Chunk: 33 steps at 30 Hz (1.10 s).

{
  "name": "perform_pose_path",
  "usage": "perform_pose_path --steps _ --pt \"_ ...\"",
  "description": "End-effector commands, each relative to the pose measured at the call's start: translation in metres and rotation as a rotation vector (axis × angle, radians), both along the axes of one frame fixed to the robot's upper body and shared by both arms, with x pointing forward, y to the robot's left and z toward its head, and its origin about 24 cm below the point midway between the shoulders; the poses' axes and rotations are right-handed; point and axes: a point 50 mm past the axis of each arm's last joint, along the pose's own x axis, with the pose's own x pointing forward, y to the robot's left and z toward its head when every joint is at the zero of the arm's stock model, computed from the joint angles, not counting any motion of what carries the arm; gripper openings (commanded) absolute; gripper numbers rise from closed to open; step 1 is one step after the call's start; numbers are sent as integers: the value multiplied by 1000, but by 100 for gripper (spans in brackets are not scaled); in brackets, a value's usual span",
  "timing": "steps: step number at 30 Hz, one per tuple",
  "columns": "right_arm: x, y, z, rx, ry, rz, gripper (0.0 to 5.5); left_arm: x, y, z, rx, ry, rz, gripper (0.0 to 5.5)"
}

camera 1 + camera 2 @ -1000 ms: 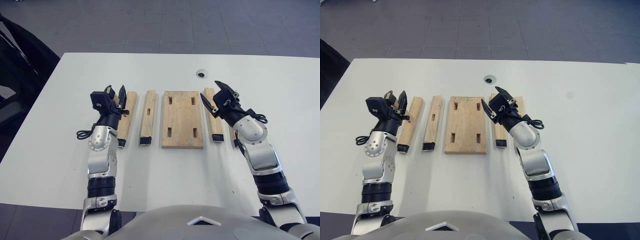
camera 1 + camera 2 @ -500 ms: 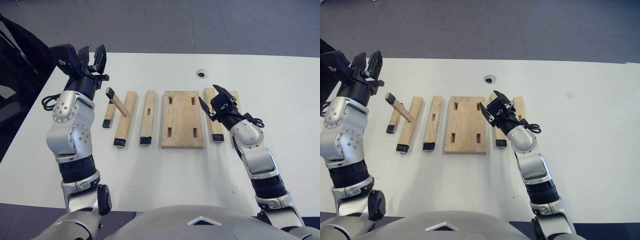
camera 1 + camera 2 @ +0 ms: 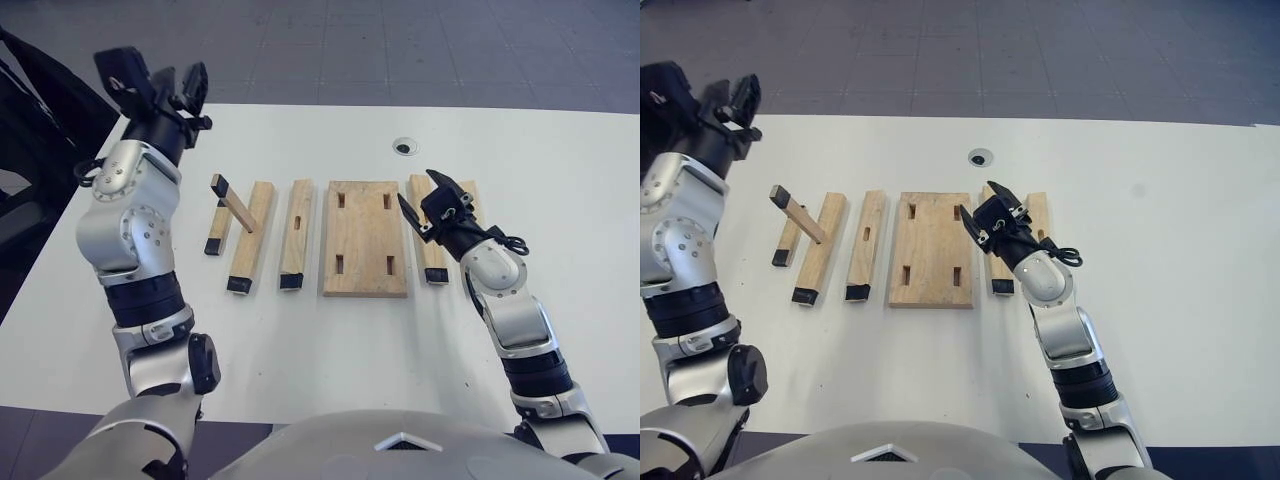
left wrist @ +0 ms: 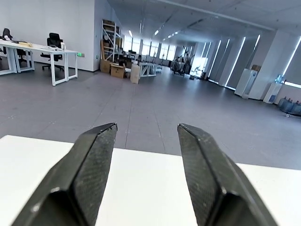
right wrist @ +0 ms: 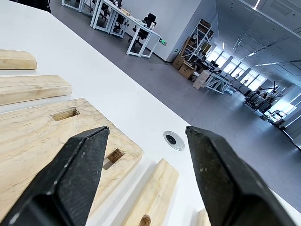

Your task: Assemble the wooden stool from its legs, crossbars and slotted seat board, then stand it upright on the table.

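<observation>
The slotted seat board (image 3: pixel 365 237) lies flat mid-table. Two legs (image 3: pixel 251 235) (image 3: pixel 296 233) lie to its left and another leg (image 3: pixel 427 230) to its right. A further piece (image 3: pixel 468 197) is partly hidden behind my right arm. A thin crossbar (image 3: pixel 238 207) stands upright in the leftmost leg, beside a short dark-tipped piece (image 3: pixel 216 230). My left gripper (image 3: pixel 180 82) is raised high at the table's far left, open and empty. My right gripper (image 3: pixel 424 195) hovers open over the seat board's right edge (image 5: pixel 42 141) and the leg beside it (image 5: pixel 155 188).
A round cable grommet (image 3: pixel 403 148) sits in the white table (image 3: pixel 560 180) behind the parts. Bare tabletop extends in front of the parts and to the right. Beyond the far edge (image 4: pixel 150 188) is open floor.
My left arm swung up and to the far left, away from the left legs, uncovering the upright crossbar and the short piece. My right gripper barely moved.
</observation>
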Motion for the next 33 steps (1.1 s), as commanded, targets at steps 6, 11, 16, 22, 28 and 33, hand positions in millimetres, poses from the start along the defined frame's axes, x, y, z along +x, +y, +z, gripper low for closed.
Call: perform_pose_path --steps 6,11,16,22,28,33 --pt "-1 2 -1 -6 5 4 298 4 -19 -87 -45 294 -27 239" --pt "-1 -1 0 -6 3 -9 298 -23 -6 -162 -58 569 44 239" --pt "-3 2 -3 2 11 -11 298 10 -20 -71 2 235 -40 239" --pt "-2 2 -3 1 8 -14 298 1 -7 22 131 -98 3 239" --pt "-2 -2 -3 -5 9 -25 298 -51 -27 -49 303 254 -183 239" --pt "-4 -6 -4 -11 17 -41 298 -105 -47 -104 313 534 -268 239"
